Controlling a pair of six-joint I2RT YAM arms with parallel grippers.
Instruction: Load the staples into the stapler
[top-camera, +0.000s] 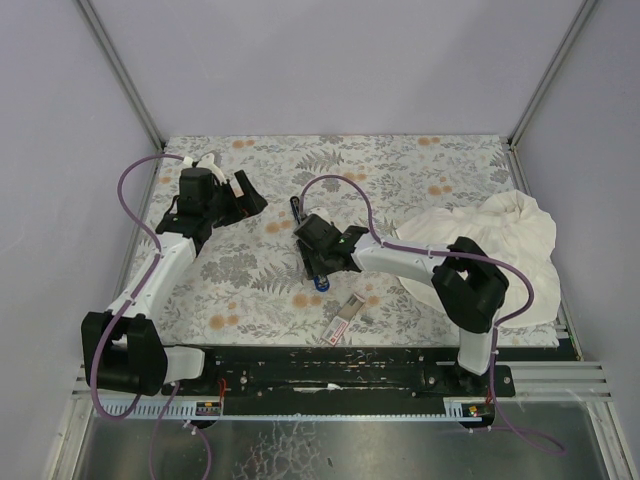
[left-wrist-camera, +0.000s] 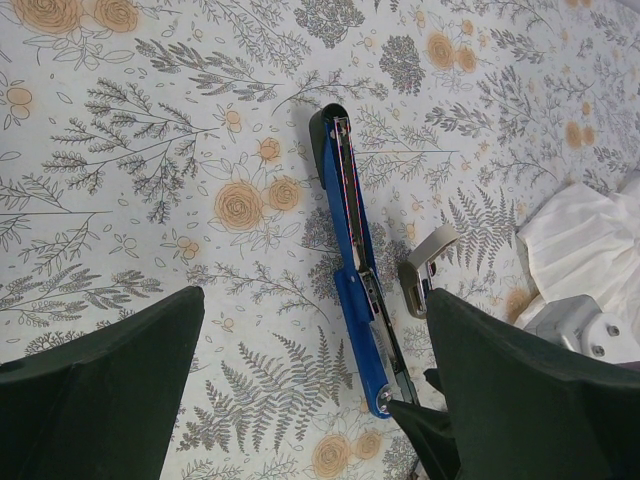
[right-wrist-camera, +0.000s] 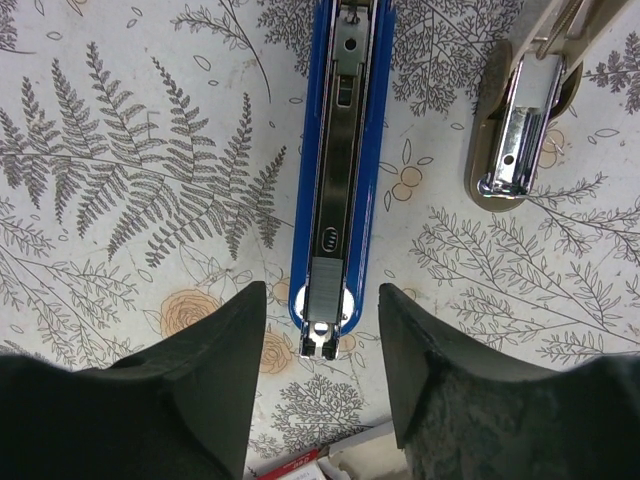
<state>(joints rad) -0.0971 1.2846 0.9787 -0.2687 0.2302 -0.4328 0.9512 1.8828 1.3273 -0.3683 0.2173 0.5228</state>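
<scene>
Half open, the right tool straddles the stapler, gripping nothing.

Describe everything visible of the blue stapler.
The stapler is slim and blue, plastic by the look. It lies flat and opened on the floral table cover, with its silvery metal staple channel facing up. Its near end sits between the parted fingers of the right gripper, with a gap showing on each side.
</scene>
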